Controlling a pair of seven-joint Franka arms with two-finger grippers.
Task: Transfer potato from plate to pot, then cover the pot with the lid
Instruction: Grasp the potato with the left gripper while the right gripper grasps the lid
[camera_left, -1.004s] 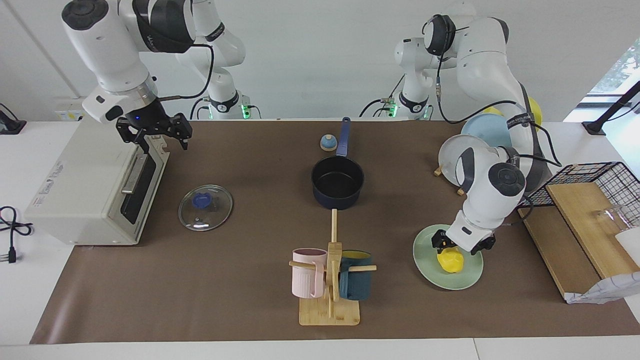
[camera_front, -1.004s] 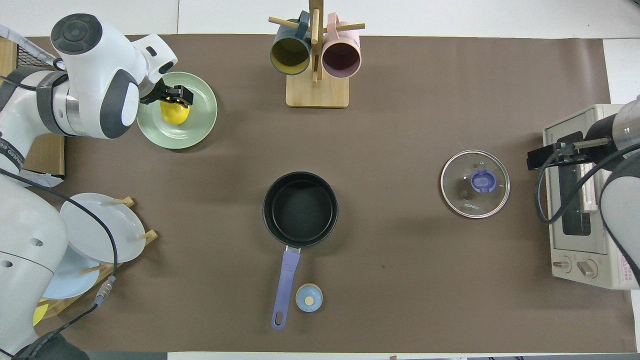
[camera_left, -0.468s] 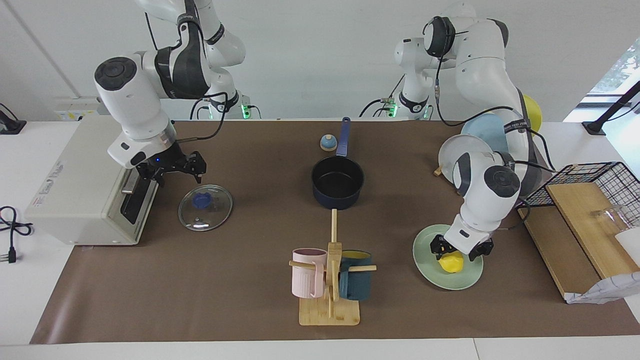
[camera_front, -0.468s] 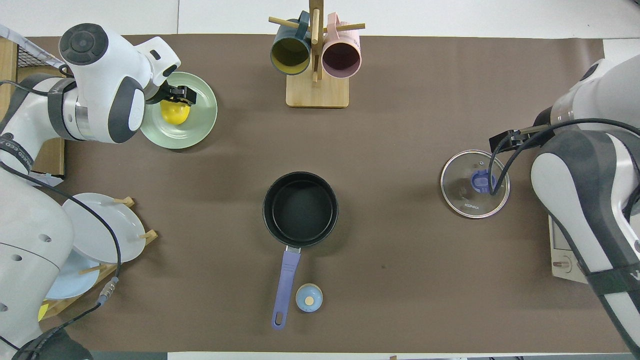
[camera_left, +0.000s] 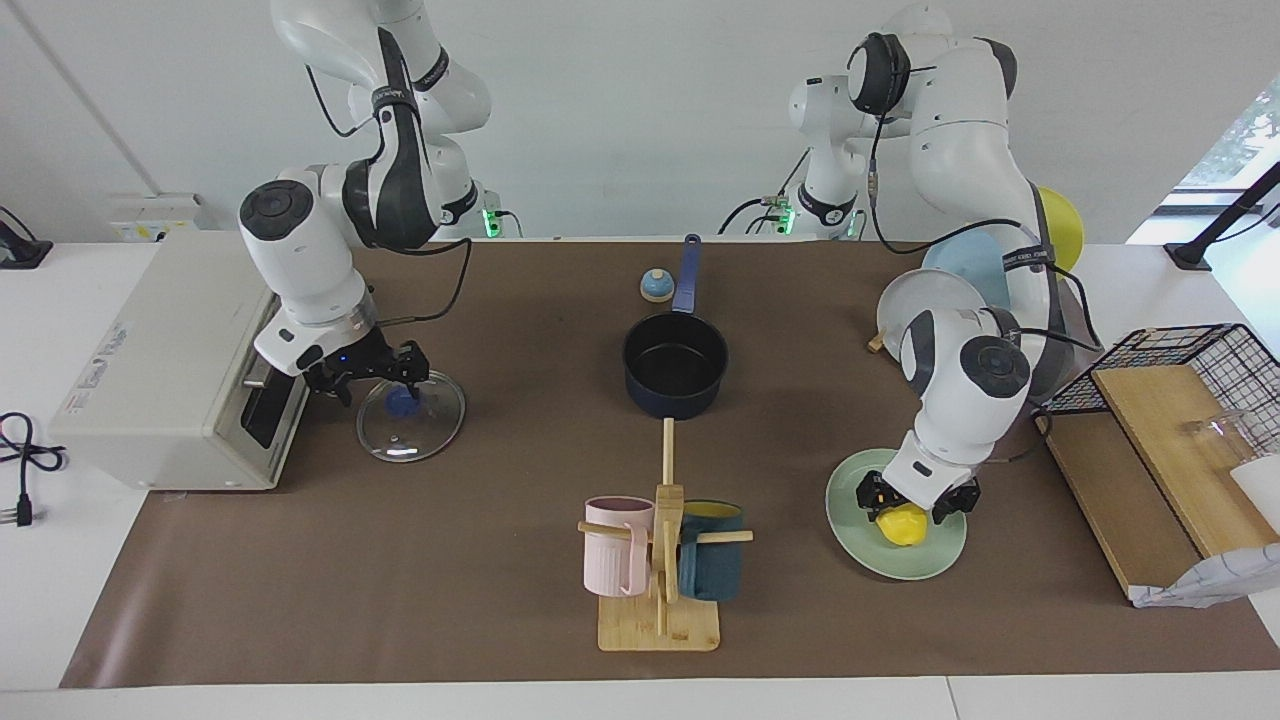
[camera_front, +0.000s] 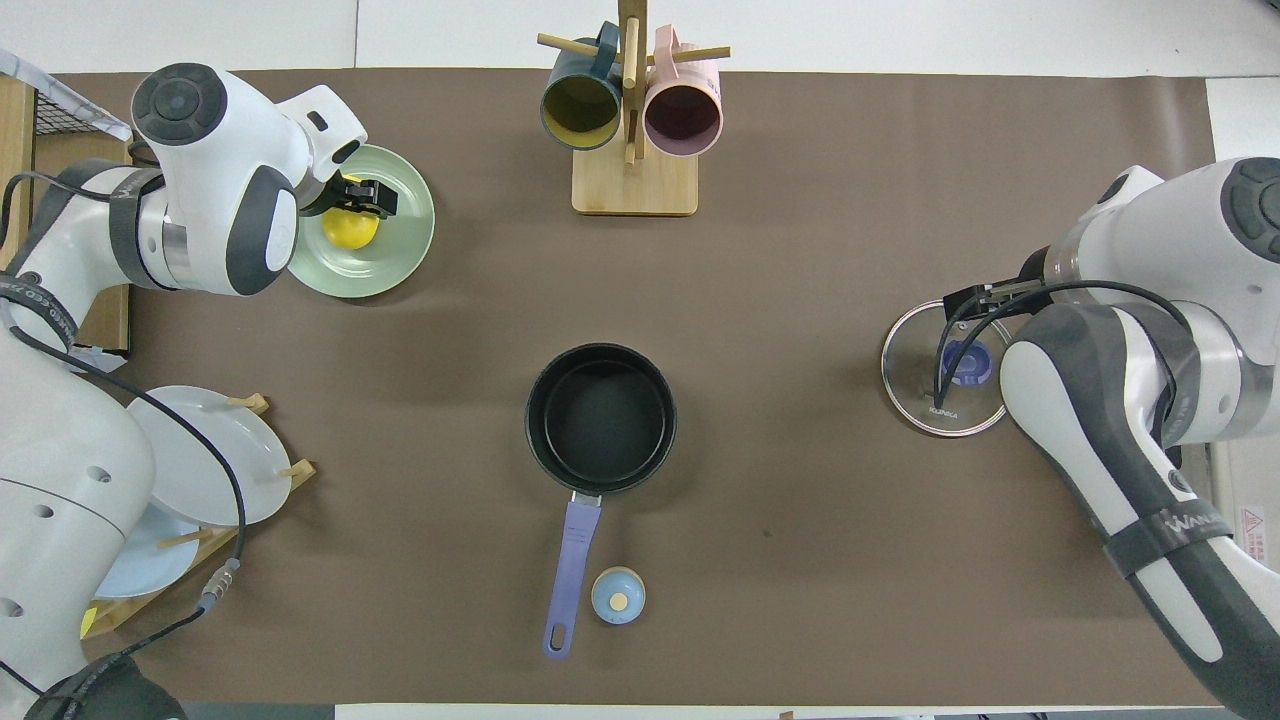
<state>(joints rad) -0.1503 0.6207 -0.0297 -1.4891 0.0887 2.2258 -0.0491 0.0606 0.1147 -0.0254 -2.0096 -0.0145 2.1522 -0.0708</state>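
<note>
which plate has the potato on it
The mint-green plate lying flat on the table holds the potato; the white plate and blue plate stand in the rack.

Printed lettering on the round clear glass lid with a metal rim and blue knob (camera_front: 930, 400), near its rim, reads roughly "KONKA". A dark band on the right arm's forearm (camera_front: 1165, 525) bears white lettering, too small to read. No other text is legible.
</note>
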